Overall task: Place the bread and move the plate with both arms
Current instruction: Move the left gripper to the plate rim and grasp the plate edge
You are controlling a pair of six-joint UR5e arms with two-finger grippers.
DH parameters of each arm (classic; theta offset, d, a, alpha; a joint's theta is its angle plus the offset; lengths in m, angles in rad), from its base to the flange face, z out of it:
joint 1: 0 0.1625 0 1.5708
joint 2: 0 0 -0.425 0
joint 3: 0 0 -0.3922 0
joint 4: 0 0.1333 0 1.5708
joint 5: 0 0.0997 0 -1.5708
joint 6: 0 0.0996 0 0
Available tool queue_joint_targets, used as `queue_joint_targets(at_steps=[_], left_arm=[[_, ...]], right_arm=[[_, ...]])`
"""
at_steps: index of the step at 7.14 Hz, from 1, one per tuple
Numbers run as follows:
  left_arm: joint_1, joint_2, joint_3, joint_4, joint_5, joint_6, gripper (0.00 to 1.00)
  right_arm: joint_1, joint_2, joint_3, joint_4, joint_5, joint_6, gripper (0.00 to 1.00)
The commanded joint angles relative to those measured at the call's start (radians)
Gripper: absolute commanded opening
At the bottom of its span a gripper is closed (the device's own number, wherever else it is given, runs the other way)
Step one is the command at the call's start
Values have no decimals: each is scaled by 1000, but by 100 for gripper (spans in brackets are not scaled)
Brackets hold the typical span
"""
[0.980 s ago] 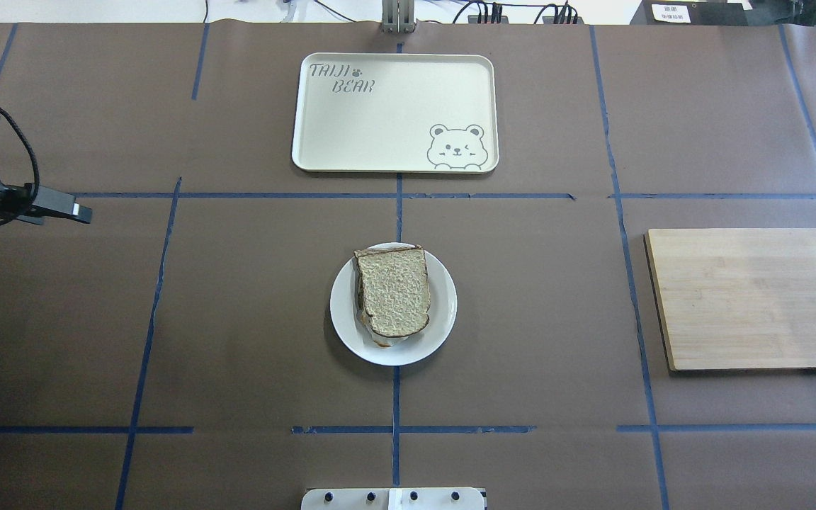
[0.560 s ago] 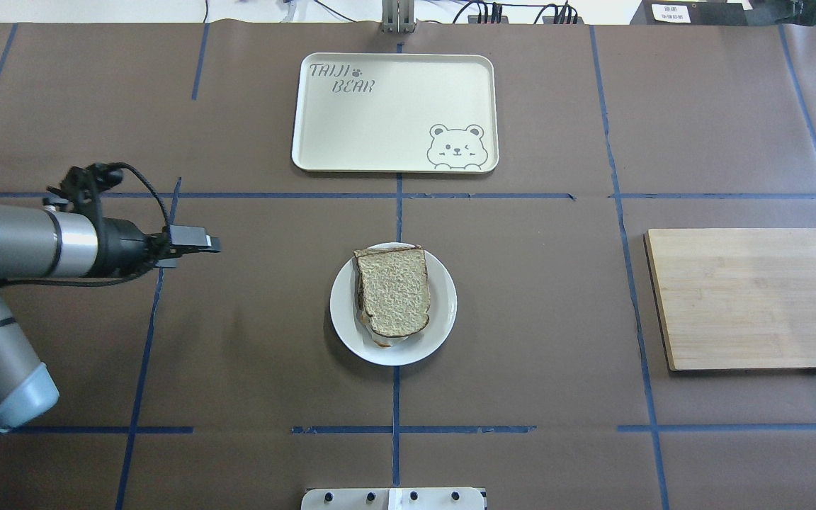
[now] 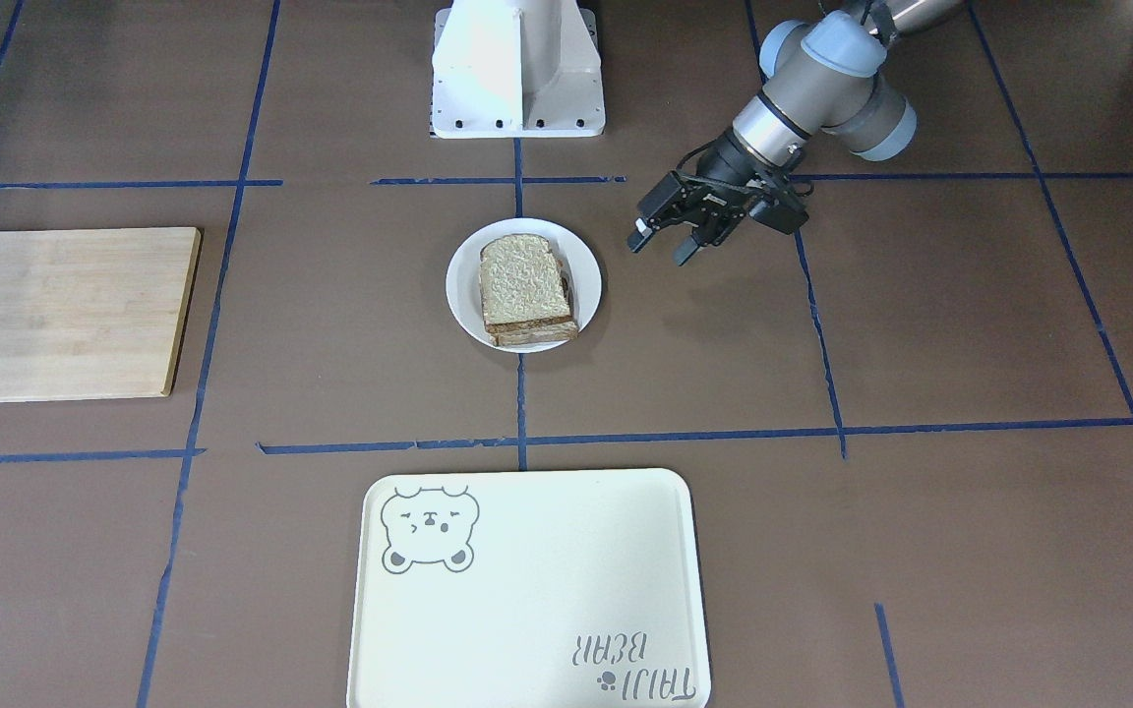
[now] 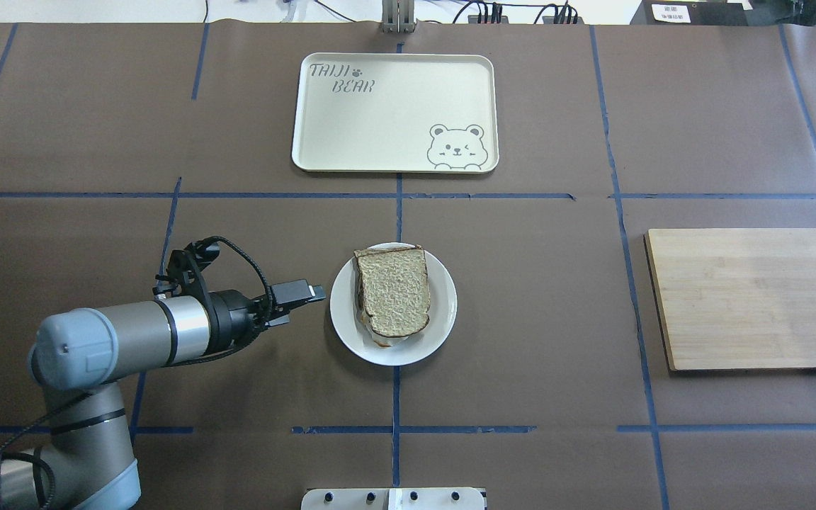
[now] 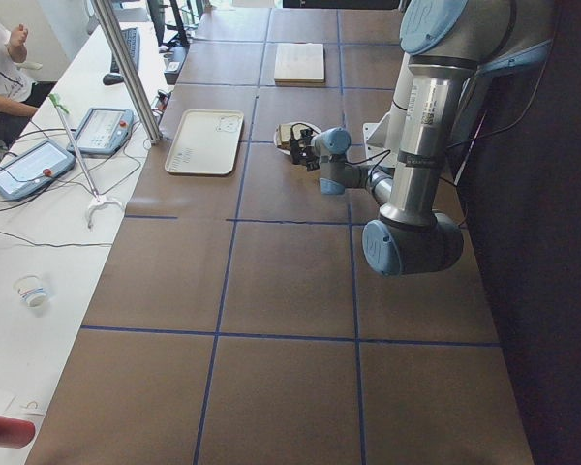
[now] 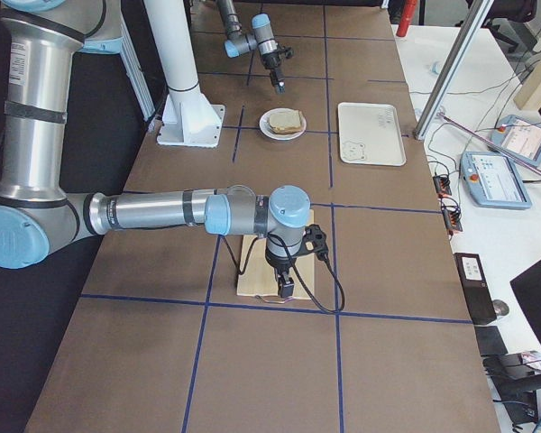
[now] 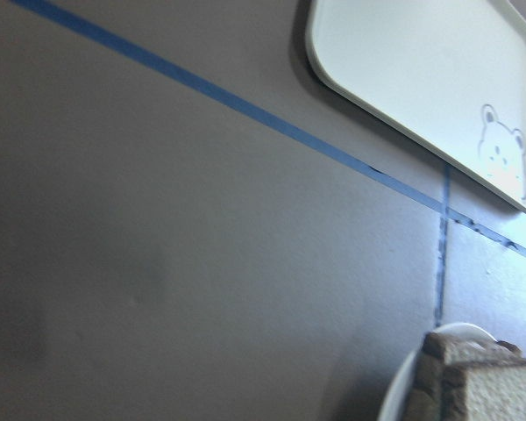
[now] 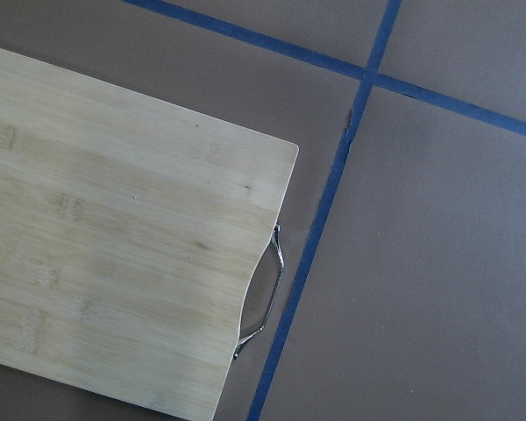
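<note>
On the plate [image 4: 443, 312], atop paler slices: the bread [image 4: 394, 290]. Just beside the plate, not touching: left gripper [image 3: 658, 252], jaws spread, plain from the front. Well apart from the plate, over the cutting board [image 4: 751, 297]: right gripper [image 6: 286, 289], seen solely from the right end; jaws impossible to tell.

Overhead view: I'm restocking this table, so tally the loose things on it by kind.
White plate: 1
Bread stack: 1, slices uncountable
Bear tray: 1
Wooden cutting board: 1
Total: 4
</note>
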Motion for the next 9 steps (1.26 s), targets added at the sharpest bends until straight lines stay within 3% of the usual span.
queue_joint_targets(at_steps=[1, 4, 7, 9], left_arm=[[49, -71, 117, -102, 91, -42, 85], [50, -104, 176, -119, 91, -57, 54], [53, -124, 200, -121, 91, -59, 41], [53, -124, 203, -122, 91, -59, 18]], right_arm=[[0, 0, 0, 0, 0, 0, 100], [0, 0, 5, 0, 0, 1, 100], [0, 0, 3, 0, 0, 1, 100], [0, 0, 3, 0, 0, 1, 100]])
